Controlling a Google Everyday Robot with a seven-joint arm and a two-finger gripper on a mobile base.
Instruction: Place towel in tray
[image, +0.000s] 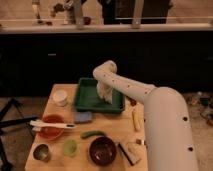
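Green tray (86, 104) sits at the back of the wooden desk (112, 134). White arm (150, 107) reaches in from the right and bends down over the tray. Tool (104, 89) is above the tray's right half, holding the towel (105, 93), which hangs down pale and bunched, its lower end at or near the tray floor; contact cannot be told. Blue pad (83, 117) lies just in front of the tray. Dark bowl (102, 150) stands at the front, white cup (60, 97) left of the tray, banana (136, 120) on the right.
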